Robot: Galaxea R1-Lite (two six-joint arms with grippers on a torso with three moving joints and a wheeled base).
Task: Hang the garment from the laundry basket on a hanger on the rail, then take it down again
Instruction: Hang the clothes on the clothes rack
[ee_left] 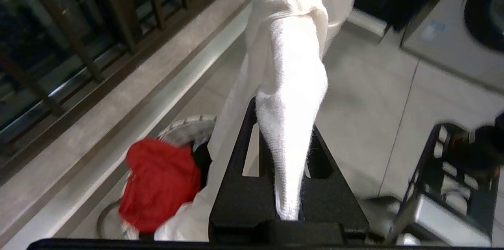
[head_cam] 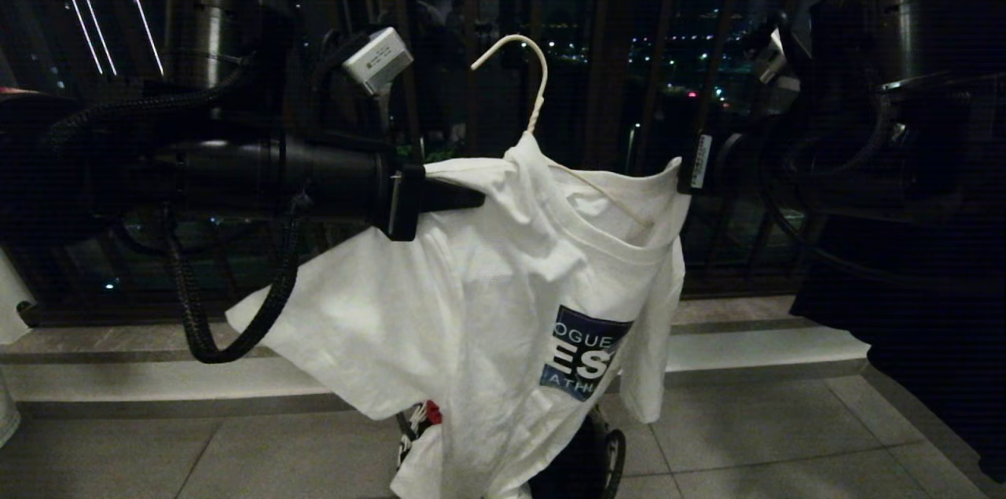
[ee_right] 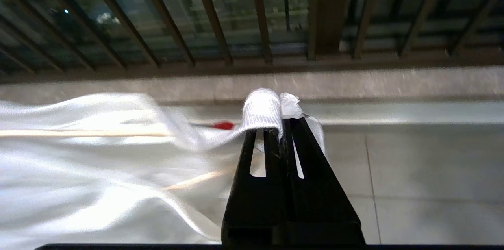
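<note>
cloth is pinched in both sets of jaws — the left gripper (ee_left: 284, 171) clamped on a shoulder fold of the garment (head_cam: 487, 302), the right gripper (ee_right: 284, 134) clamped on its collar edge. the garment is held up between level arms with the hanger (head_cam: 528, 82) threaded through the neck, above the laundry basket (ee_left: 189, 124). hooking is judged next — a lift is needed; the rail is not seen.

The left arm (head_cam: 259, 173) is showing as a thick matte-black tube with a braided black cable (head_cam: 196, 310) looping beneath it and a pale grey camera block (head_cam: 377, 59) above. The left gripper (ee_left: 281, 124) and right gripper (ee_right: 285, 124) are showing flat black slotted fingers (ee_right: 256, 163); a white label (head_cam: 700, 151) is marking the right one.
</note>
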